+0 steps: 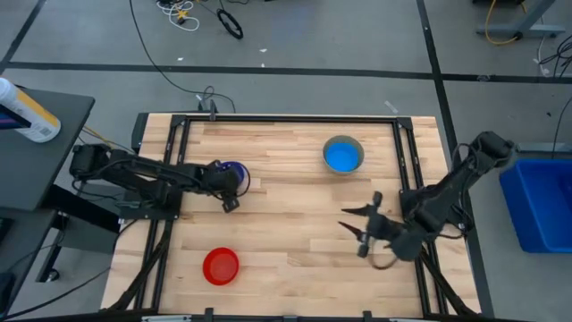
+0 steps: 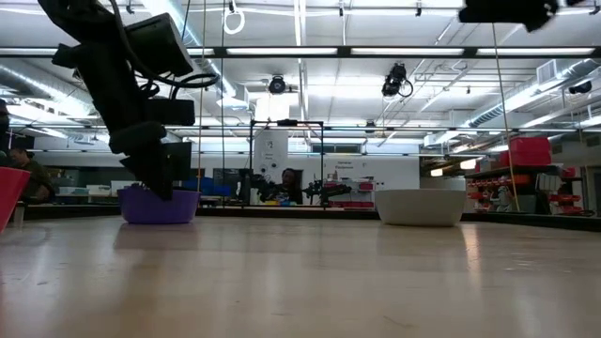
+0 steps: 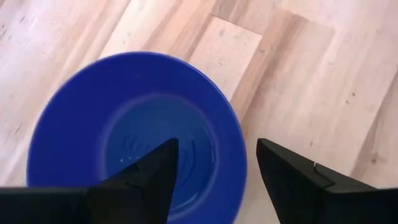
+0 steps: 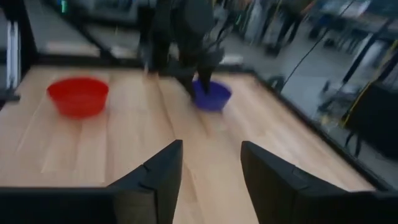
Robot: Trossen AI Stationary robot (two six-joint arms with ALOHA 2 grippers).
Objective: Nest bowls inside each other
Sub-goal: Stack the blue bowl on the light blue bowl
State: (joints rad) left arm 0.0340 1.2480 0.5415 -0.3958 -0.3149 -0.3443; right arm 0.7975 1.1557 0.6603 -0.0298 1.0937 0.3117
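Observation:
The dark blue bowl (image 1: 234, 168) stands on its base on the table's left half. My left gripper (image 3: 217, 149) hangs open over it, pointing steeply down. One finger (image 3: 149, 171) is over the bowl's inside and the other (image 3: 286, 171) is outside its right rim (image 3: 239, 155), with gaps on both sides. A light blue bowl (image 1: 342, 156) sits inside the grey bowl (image 1: 357, 143) at the far right. The red bowl (image 1: 221, 266) stands near the front edge. My right gripper (image 1: 344, 219) is open above the table's right half, pointing toward the left, with nothing between its fingers (image 4: 165, 168).
Bare wood lies between the three bowl spots, in the table's middle. A black frame rail (image 1: 268, 119) runs around the tabletop. A blue bin (image 1: 541, 201) stands off the table's right side. People and shelves show in the room beyond the far edge.

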